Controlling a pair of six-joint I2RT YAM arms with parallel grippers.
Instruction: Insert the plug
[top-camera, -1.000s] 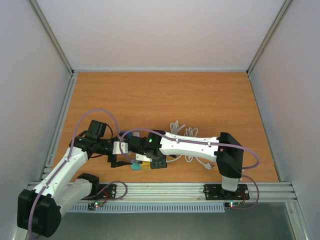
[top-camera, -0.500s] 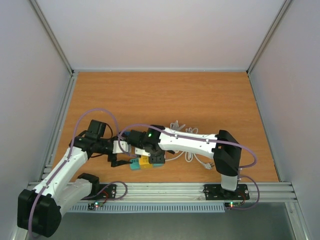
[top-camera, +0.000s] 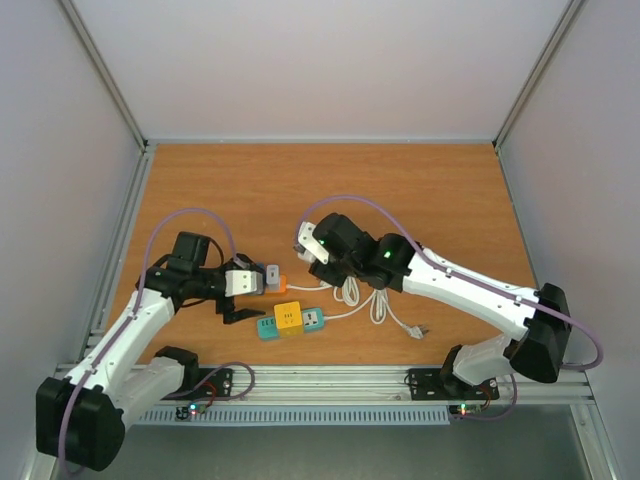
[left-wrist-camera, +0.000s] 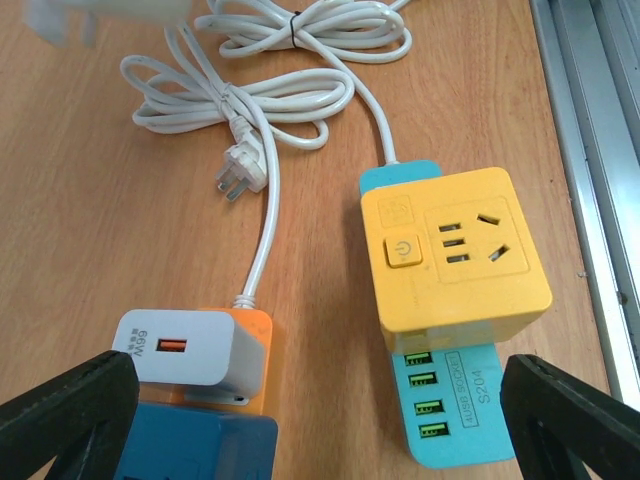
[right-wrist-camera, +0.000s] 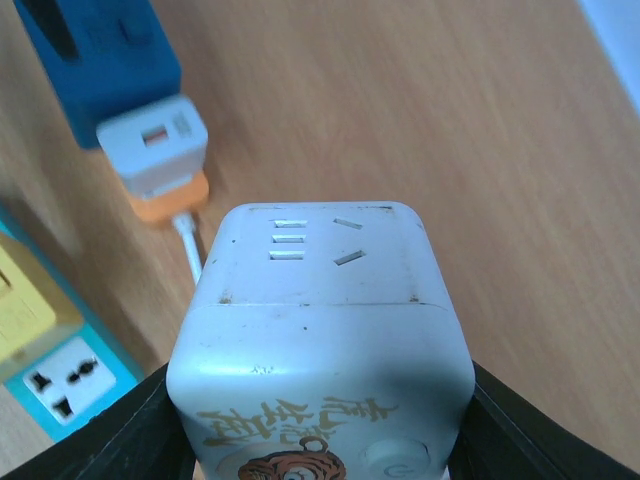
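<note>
My right gripper (top-camera: 312, 243) is shut on a white cube socket with a tiger print (right-wrist-camera: 320, 330) and holds it above the table. A white three-pin plug (left-wrist-camera: 240, 175) lies on the wood at the end of a coiled white cable (top-camera: 352, 290). My left gripper (top-camera: 243, 290) is open over the table, its fingers (left-wrist-camera: 70, 410) wide apart. Between them lie a white USB charger (left-wrist-camera: 185, 345) on an orange block (left-wrist-camera: 258, 340), a blue block (left-wrist-camera: 190, 445), and a yellow cube socket (left-wrist-camera: 450, 250) on a teal USB strip (left-wrist-camera: 450, 400).
Another plug end (top-camera: 418, 328) lies near the front right of the cable coils. The yellow and teal strip (top-camera: 290, 318) sits close to the table's front rail (top-camera: 330, 378). The charger and blue block also show in the right wrist view (right-wrist-camera: 152, 145).
My right arm has pulled back from beside the left gripper, moving up and farther away with the white cube. The yellow and teal strip is now uncovered. The left gripper has barely moved.
</note>
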